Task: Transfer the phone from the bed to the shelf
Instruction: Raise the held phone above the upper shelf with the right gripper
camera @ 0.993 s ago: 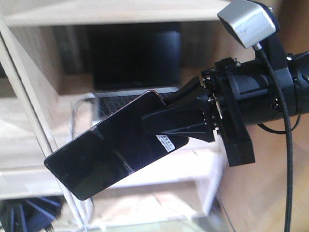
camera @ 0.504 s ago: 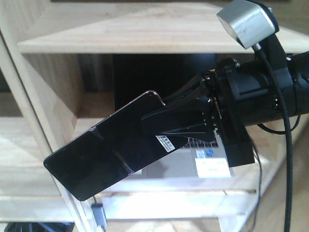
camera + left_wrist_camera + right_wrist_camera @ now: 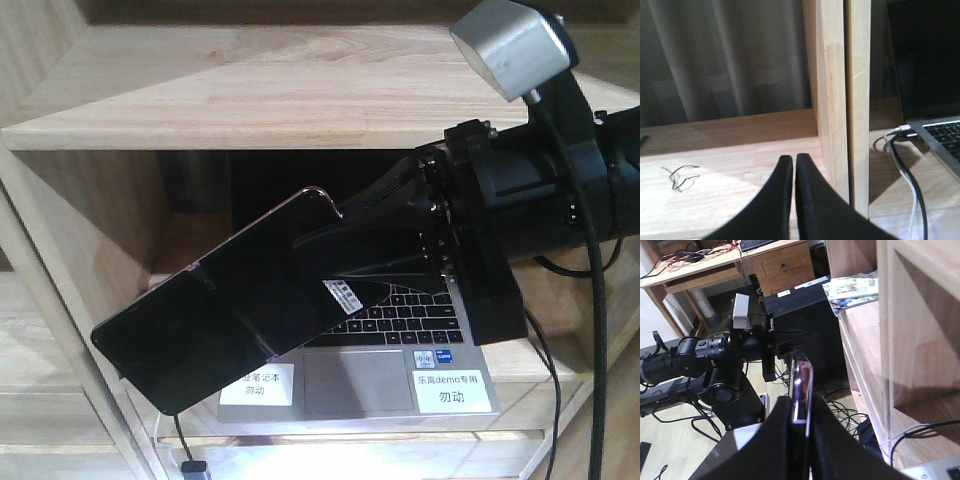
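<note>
Right gripper (image 3: 335,258) clamps 1 end of the tilted phone (image 3: 215,315), in the air at centre-left before the shelf (image 3: 250,100), left gripper (image 3: 794,167) pinched empty; the phone's free end could strike the laptop (image 3: 400,330) on entry.

Glossy black phone (image 3: 200,330) with pinkish rim, pale natural-wood shelf (image 3: 280,95), silver laptop (image 3: 360,385) with black keys, black right claw (image 3: 318,232)

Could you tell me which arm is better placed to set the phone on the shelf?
Right: the right pincer grips the phone in front of the shelf; the left pincer is shut and empty.
</note>
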Tool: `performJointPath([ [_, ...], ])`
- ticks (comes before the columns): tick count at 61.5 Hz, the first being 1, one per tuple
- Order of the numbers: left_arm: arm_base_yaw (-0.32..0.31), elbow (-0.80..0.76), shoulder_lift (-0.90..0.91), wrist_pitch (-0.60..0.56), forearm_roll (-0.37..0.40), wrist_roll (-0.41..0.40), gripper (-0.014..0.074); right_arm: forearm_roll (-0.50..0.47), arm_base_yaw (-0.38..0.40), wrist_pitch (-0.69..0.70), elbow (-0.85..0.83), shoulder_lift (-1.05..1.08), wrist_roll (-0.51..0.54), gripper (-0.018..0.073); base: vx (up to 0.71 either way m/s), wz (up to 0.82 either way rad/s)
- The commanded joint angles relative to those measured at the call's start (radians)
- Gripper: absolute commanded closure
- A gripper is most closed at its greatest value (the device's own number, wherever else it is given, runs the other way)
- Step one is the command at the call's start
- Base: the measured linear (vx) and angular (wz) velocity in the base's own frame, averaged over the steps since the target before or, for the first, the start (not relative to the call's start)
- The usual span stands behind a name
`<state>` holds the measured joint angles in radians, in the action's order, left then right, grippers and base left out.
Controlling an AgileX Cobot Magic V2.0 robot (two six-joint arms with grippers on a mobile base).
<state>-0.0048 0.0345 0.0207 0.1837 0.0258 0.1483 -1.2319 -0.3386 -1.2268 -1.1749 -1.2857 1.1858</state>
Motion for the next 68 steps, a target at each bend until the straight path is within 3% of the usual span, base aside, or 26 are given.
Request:
performJointPath([
  [1,-0.006,-0.023,0.004,-0.071,0.009,-0.006,0.0595,-0.092,0.003,-0.057,-0.026,0.026,0.001,0.0561,0.04,-0.02],
  [68,-0.006,-0.023,0.004,-0.071,0.009,-0.006,0.0595,-0.115,0.003,-0.053,-0.026,0.026,0.001,0.0561,0.00,0.00],
])
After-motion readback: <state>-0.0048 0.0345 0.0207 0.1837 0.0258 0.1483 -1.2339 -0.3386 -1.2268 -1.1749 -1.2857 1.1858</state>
